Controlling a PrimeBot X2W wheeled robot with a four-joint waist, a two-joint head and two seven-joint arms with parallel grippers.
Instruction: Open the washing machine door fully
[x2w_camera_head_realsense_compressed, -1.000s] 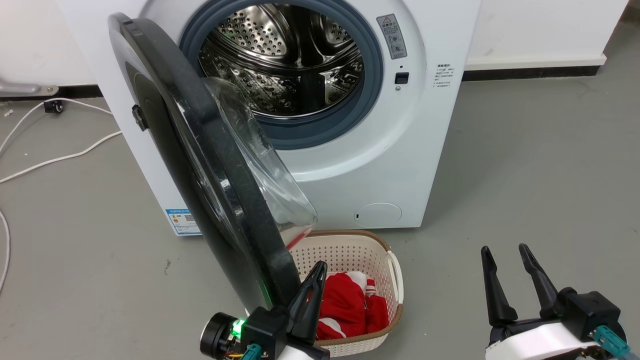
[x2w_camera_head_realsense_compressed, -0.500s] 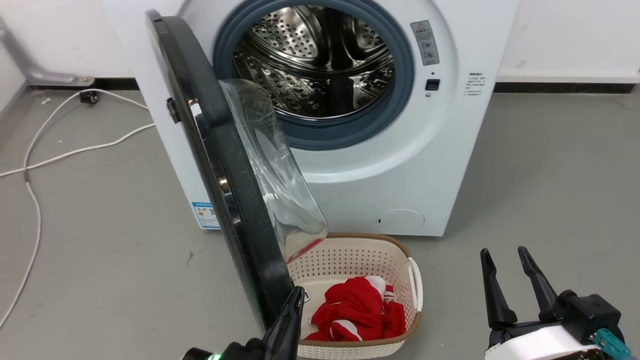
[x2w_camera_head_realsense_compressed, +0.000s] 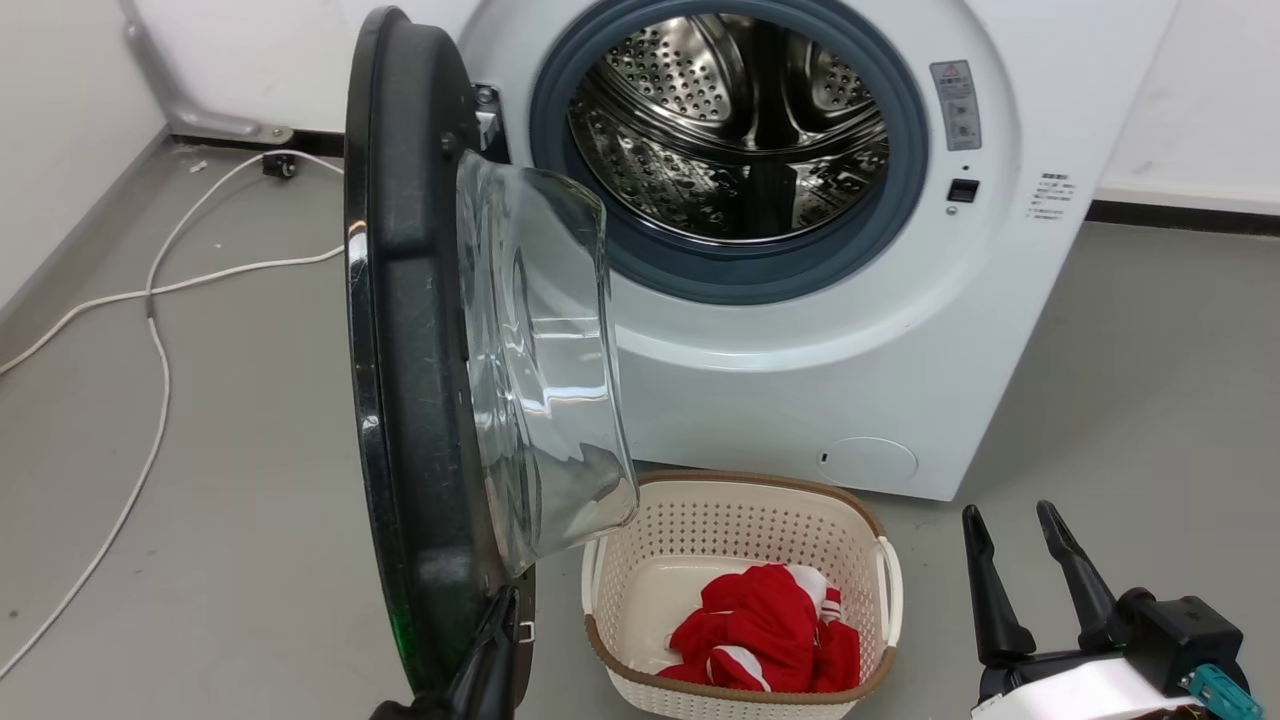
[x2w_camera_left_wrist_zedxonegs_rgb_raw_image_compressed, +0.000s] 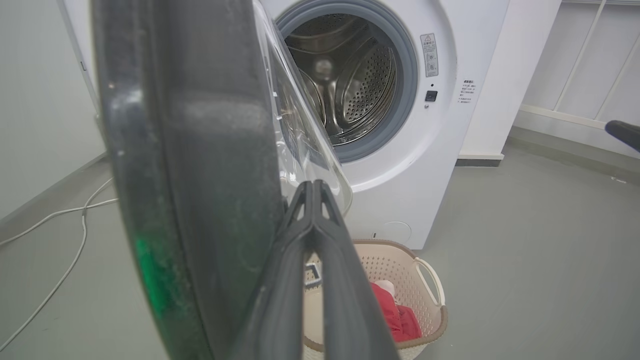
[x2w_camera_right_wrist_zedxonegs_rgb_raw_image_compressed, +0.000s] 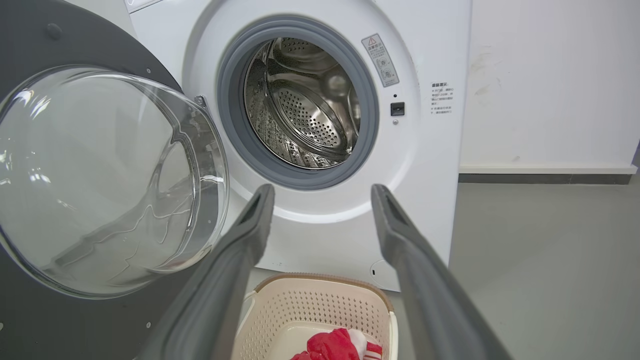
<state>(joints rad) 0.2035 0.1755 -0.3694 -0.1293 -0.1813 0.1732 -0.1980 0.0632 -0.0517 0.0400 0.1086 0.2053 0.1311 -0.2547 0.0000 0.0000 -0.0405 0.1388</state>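
1. Door (x2w_camera_head_realsense_compressed: 400, 330): black disc, hinged at 9 o'clock of the opening in the washer (x2w_camera_head_realsense_compressed: 800, 390). It is swung out, seen nearly edge-on in the head view, and stands roughly square to the white front. The clear bowl (x2w_camera_head_realsense_compressed: 540, 340) bulges toward 3 o'clock.
2. Washer: opening uncovered, with the steel drum (x2w_camera_head_realsense_compressed: 740, 130) inside the grey gasket (x2w_camera_head_realsense_compressed: 720, 285). A round flap (x2w_camera_head_realsense_compressed: 868, 462) sits at 5 o'clock of the front.
3. Left pincer (x2w_camera_left_wrist_zedxonegs_rgb_raw_image_compressed: 312, 187): closed, fingertips meeting, nothing between them. It lies just beside the door's inner face, at the door's 6 o'clock edge. Contact cannot be judged.
4. Right pincer (x2w_camera_head_realsense_compressed: 1006, 510): open and empty, at 5 o'clock of the head view, well apart from door and washer.
5. Basket (x2w_camera_head_realsense_compressed: 700, 520): cream, on the floor (x2w_camera_head_realsense_compressed: 1150, 400) at 6 o'clock of the washer, holding a red cloth (x2w_camera_head_realsense_compressed: 770, 625).
6. Cable (x2w_camera_head_realsense_compressed: 152, 330): white, on the floor at 9 o'clock.
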